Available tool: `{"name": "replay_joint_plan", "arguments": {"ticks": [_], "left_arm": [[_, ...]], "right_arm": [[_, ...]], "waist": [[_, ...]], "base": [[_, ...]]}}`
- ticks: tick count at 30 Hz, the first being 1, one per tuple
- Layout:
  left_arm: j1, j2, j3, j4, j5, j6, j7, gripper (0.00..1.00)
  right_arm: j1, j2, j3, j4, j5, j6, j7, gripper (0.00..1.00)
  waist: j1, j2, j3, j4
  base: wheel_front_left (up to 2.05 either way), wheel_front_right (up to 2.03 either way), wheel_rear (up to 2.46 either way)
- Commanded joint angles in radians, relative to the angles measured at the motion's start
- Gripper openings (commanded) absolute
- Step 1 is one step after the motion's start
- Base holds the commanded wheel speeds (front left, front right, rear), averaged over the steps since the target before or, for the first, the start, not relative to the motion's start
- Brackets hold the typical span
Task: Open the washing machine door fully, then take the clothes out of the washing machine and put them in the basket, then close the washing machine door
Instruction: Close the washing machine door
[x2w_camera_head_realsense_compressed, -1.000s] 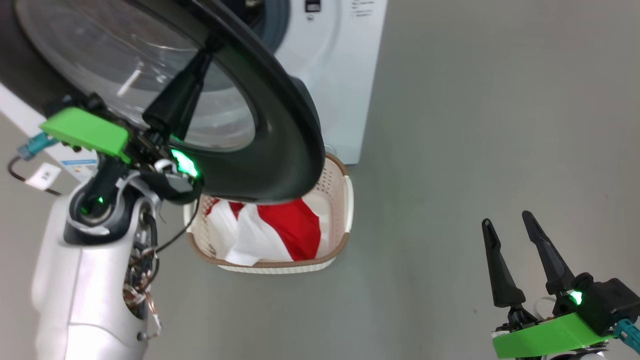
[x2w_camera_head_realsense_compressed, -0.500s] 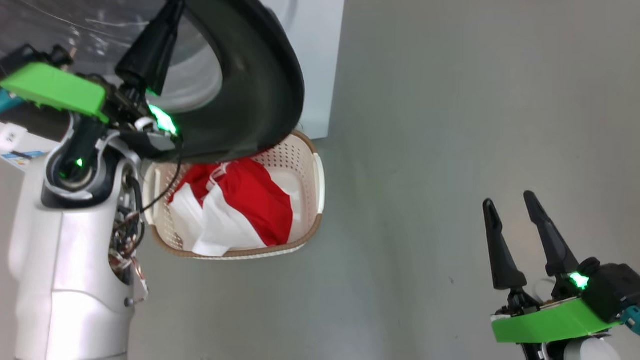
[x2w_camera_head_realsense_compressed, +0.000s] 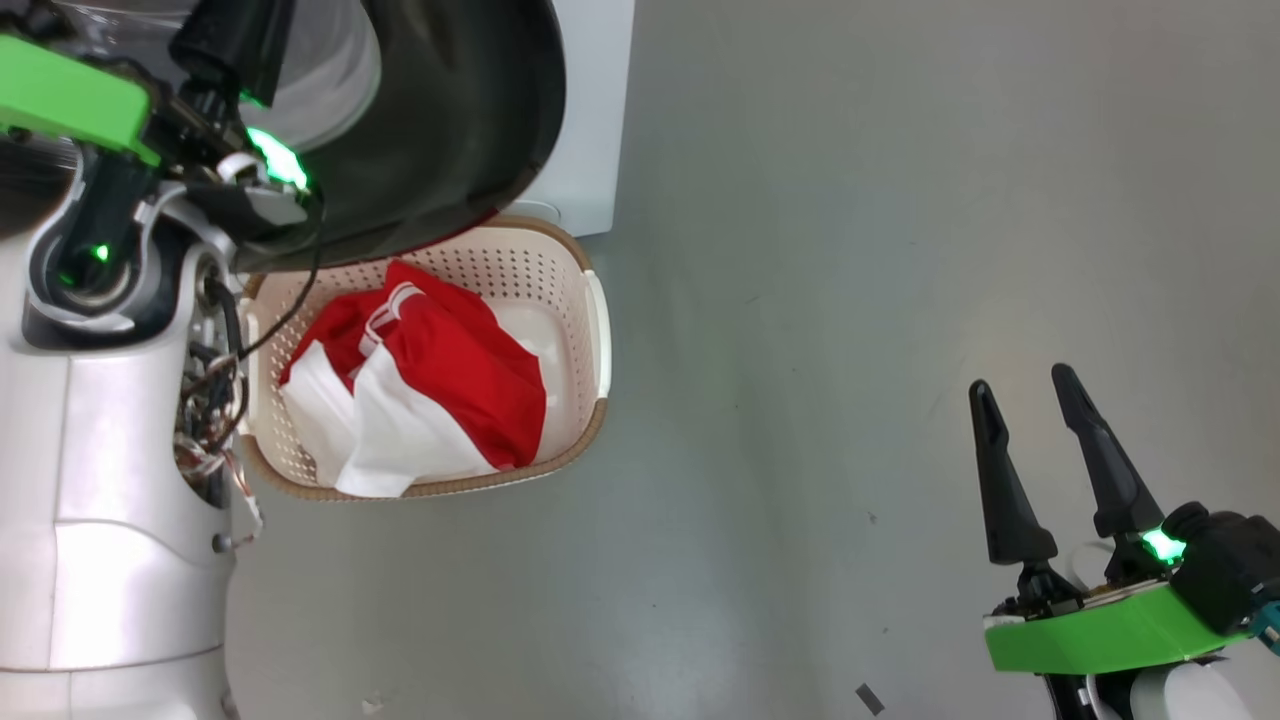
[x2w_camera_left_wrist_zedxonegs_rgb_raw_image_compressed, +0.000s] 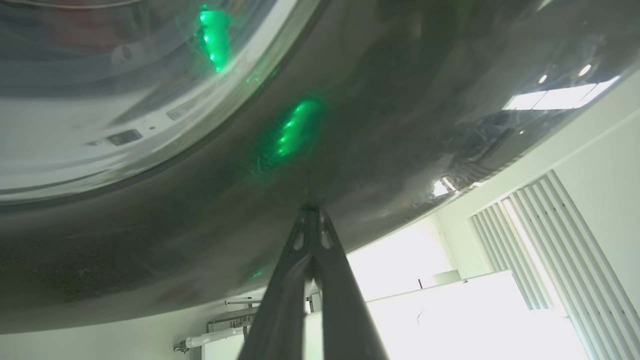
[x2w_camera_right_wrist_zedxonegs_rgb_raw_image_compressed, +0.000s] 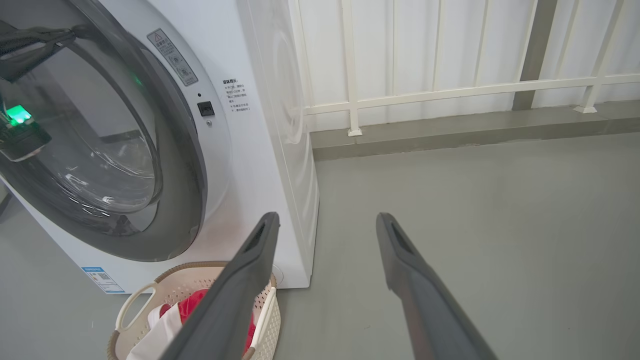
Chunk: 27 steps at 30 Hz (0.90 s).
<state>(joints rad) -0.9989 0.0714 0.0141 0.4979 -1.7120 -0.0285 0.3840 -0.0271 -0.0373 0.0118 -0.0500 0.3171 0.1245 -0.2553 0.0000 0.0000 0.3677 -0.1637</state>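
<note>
Head view: the clothes (x2w_camera_head_realsense_compressed: 450, 370) lie inside the basket (x2w_camera_head_realsense_compressed: 520, 262), red over white. So are we on the last step?
— We think so. The washing machine (x2w_camera_head_realsense_compressed: 590, 120) stands just behind the basket, and the washing machine door (x2w_camera_head_realsense_compressed: 450, 130) hangs over the basket's far rim.
A second ago that black rim covered much more of the basket.
— True, though the whole picture has slid too, so part of that is our own head turning. Still, we judge the door has swung in toward the machine.
And our left gripper (x2w_camera_left_wrist_zedxonegs_rgb_raw_image_compressed: 311, 212)?
— Fingers pressed flat together, holding nothing, tips against the door's glossy rim, above the basket's left end. We are pushing, not gripping.
The right gripper (x2w_camera_head_realsense_compressed: 1020, 381)?
— Fingers spread wide, empty, over the floor (x2w_camera_head_realsense_compressed: 850, 300), well to the right of the basket.
Shut yet?
— Not from the right wrist view: what looks like the latch slot (x2w_camera_right_wrist_zedxonegs_rgb_raw_image_compressed: 205, 108) on the machine's front is uncovered beside the door's edge. More push is needed, we reckon, until it catches.
</note>
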Motion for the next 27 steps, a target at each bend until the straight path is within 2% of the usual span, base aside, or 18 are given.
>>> {"name": "replay_joint_plan", "arguments": {"ticks": [1, 8, 15, 16, 17, 18, 19, 27], "left_arm": [[-0.034, 0.037, 0.024, -0.014, 0.010, -0.018, -0.006, 0.00], [-0.032, 0.030, 0.018, 0.004, 0.015, -0.036, -0.002, 0.00], [0.027, 0.014, -0.005, -0.017, 0.024, -0.061, 0.000, 0.00], [0.041, 0.013, -0.009, -0.026, 0.032, -0.064, -0.005, 0.17], [0.058, 0.013, -0.012, -0.037, 0.043, -0.069, -0.014, 0.44], [0.076, 0.016, -0.014, -0.049, 0.059, -0.072, -0.029, 0.79], [0.095, 0.018, -0.017, -0.060, 0.076, -0.075, -0.045, 1.00], [0.274, 0.053, -0.036, -0.185, 0.207, -0.088, -0.154, 1.00]], "right_arm": [[-0.033, -0.013, 0.020, -0.028, 0.008, 0.006, -0.006, 1.00], [-0.034, -0.013, 0.015, -0.021, 0.005, 0.006, -0.006, 1.00], [-0.025, -0.013, 0.014, -0.007, 0.012, 0.006, -0.006, 1.00], [-0.023, -0.013, 0.012, -0.004, 0.013, 0.006, -0.006, 1.00], [-0.021, -0.013, 0.013, -0.002, 0.014, 0.006, -0.006, 1.00], [-0.018, -0.013, 0.013, 0.000, 0.015, 0.006, -0.006, 1.00], [-0.015, -0.013, 0.014, 0.002, 0.016, 0.006, -0.006, 1.00], [0.010, -0.013, 0.018, 0.017, 0.020, 0.006, -0.006, 1.00]], "waist": [[0.0000, 0.0000, 0.012, -0.011], [0.0000, 0.0000, 0.006, -0.012], [0.0000, 0.0000, -0.036, 0.016], [0.0000, 0.0000, -0.044, 0.023], [0.0000, 0.0000, -0.053, 0.030], [0.0000, 0.0000, -0.063, 0.036], [0.0000, 0.0000, -0.073, 0.043], [0.0000, 0.0000, -0.154, 0.104]], "base": [[0.00, 0.00, 0.00], [0.00, 0.00, 0.00], [0.00, 0.00, 0.00], [0.00, 0.00, 0.00], [0.00, 0.00, 0.00], [0.00, 0.00, 0.00], [0.00, 0.00, 0.00], [0.00, 0.00, 0.00]]}}
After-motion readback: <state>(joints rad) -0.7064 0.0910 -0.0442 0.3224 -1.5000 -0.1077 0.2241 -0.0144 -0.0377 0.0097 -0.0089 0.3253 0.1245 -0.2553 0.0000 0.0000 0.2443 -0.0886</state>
